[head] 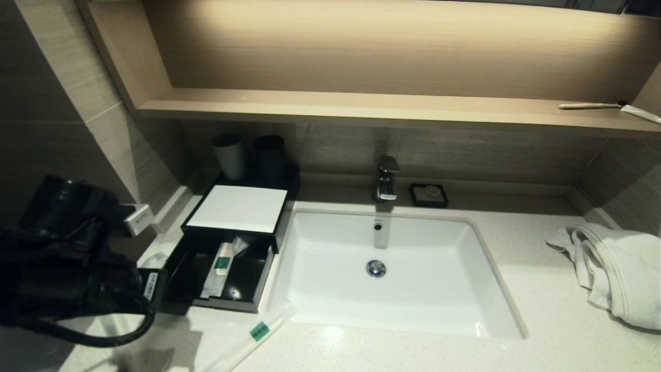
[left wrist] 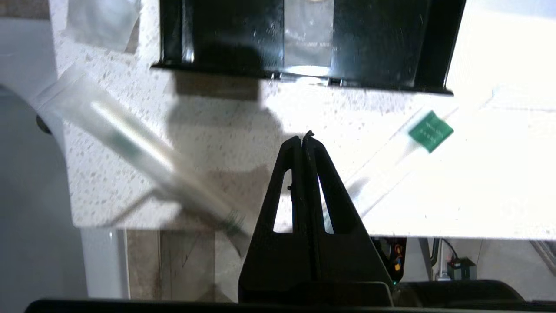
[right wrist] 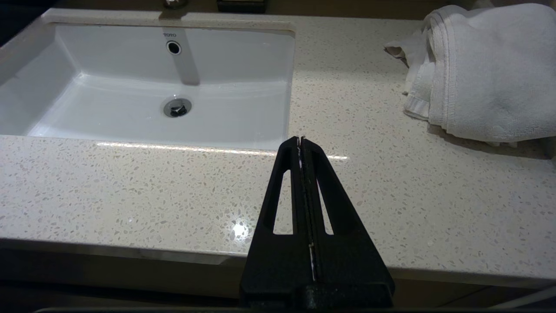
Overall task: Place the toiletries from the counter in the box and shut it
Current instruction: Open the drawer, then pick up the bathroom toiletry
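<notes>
Our left gripper (left wrist: 302, 138), fingers pressed together and empty, hovers near the open drawer box (left wrist: 304, 43) and wrapped toothbrush (left wrist: 408, 148); right gripper (right wrist: 300, 141) pinched closed, empty

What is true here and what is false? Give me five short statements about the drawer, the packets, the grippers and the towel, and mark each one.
1. The black drawer is pulled open. True.
2. The drawer is empty. False: a packet with a green label lies inside it.
3. A long clear packet with a green tag lies on the counter in front of the drawer. True.
4. The left gripper is wide open. False: its fingers are pressed together, above the counter near the drawer's front.
5. The white towel lies in the sink. False: it is on the counter to the right of the sink; the right gripper is shut and nowhere near it.
</notes>
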`<state>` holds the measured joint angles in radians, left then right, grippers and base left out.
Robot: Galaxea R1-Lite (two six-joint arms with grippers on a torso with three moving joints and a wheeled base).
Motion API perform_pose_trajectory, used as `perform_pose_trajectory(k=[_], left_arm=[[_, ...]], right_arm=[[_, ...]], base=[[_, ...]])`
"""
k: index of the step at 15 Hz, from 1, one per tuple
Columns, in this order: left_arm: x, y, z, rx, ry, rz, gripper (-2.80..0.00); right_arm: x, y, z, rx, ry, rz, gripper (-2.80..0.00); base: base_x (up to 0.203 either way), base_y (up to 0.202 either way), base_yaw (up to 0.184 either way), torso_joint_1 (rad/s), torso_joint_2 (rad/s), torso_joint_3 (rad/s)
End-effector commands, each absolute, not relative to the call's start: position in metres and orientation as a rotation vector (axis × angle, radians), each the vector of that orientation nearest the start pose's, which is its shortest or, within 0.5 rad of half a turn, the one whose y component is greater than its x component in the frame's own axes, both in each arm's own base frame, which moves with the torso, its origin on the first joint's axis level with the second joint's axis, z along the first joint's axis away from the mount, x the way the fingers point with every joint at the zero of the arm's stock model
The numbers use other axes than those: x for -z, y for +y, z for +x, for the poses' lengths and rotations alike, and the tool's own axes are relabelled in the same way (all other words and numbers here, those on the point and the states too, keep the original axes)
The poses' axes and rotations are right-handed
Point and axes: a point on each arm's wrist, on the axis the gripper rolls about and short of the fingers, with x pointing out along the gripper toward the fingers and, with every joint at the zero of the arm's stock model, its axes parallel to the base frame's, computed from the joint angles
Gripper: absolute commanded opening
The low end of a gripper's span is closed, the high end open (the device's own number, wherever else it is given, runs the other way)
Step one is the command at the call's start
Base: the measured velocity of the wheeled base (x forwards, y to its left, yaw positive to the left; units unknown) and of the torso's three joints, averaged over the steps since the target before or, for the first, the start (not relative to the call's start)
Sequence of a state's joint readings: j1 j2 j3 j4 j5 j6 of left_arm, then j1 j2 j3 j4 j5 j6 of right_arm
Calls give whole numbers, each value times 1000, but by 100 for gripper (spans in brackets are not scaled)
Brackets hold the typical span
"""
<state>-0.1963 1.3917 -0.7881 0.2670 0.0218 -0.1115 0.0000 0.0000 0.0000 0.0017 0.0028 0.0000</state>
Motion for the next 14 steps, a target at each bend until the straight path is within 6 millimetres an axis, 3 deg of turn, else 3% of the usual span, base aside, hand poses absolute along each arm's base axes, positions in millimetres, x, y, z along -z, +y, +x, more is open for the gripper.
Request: perform_pose_trajectory(k=[1, 5, 14], left_arm=[[-195, -33, 169, 117, 811, -17, -280], [-178, -28, 138, 128, 848, -3, -280], [-152, -30, 112, 235, 915, 123, -280]], right_arm=[[-75, 0, -23, -3, 2, 0, -280], [-75, 0, -23, -3, 2, 0, -280], [-75, 0, -23, -3, 2, 0, -280]], base=[[0, 0, 0, 0, 0, 0], [0, 0, 0, 0, 0, 0], [0, 0, 0, 0, 0, 0]])
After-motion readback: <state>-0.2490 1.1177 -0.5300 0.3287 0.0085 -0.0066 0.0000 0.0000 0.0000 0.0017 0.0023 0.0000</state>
